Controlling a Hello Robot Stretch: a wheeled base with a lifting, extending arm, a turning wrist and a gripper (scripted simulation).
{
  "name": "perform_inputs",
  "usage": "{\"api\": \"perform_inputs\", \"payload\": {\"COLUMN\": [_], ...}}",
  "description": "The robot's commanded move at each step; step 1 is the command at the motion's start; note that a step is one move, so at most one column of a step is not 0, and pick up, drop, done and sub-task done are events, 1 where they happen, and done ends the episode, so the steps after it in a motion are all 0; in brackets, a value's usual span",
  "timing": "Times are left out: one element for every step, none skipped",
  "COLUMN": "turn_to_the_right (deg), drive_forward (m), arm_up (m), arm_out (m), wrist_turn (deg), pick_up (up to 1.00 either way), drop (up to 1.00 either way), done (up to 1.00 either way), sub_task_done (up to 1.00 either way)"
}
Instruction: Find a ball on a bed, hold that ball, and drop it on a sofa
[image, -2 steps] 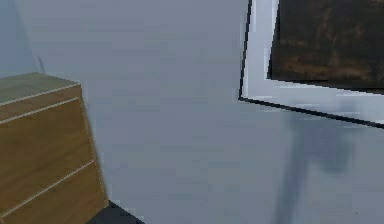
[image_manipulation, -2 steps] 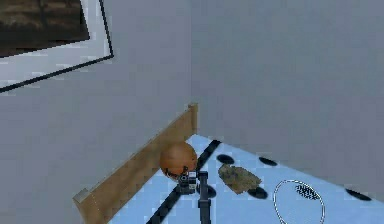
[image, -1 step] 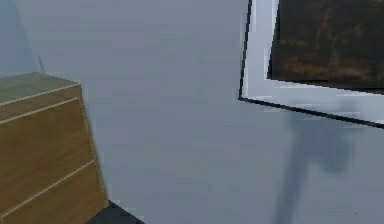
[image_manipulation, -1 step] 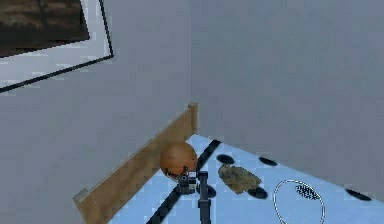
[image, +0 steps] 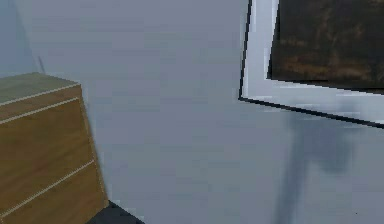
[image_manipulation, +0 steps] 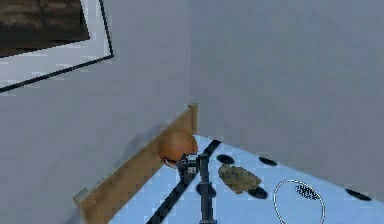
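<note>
An orange ball (image_manipulation: 176, 144) shows in the arm side view against the wooden headboard (image_manipulation: 140, 178) of a bed with a pale blue, dark-spotted cover (image_manipulation: 250, 205). The arm's dark bar (image_manipulation: 205, 200) rises from the bottom edge, and the gripper (image_manipulation: 187, 164) sits right at the ball's lower edge. With the bed behind it, I cannot tell whether the gripper holds anything.
On the bed lie a brownish lump (image_manipulation: 238, 178), a thin-rimmed oval hoop (image_manipulation: 298, 200) and a dark strap (image_manipulation: 211, 150). A framed dark picture (image_manipulation: 50, 35) hangs above the headboard. The forward view has a wooden dresser (image: 40, 150) at left and the framed picture (image: 320, 50) on a grey wall.
</note>
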Motion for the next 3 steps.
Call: {"api": "perform_inputs", "payload": {"turn_to_the_right": [0.0, 0.0, 0.0], "drive_forward": [0.00, 0.00, 0.00], "arm_up": [0.46, 0.00, 0.00], "arm_out": [0.00, 0.00, 0.00], "wrist_turn": [0.0, -45.0, -45.0], "pick_up": [0.00, 0.00, 0.00], "drop": [0.00, 0.00, 0.00], "done": [0.00, 0.00, 0.00], "sub_task_done": [0.00, 0.00, 0.00]}}
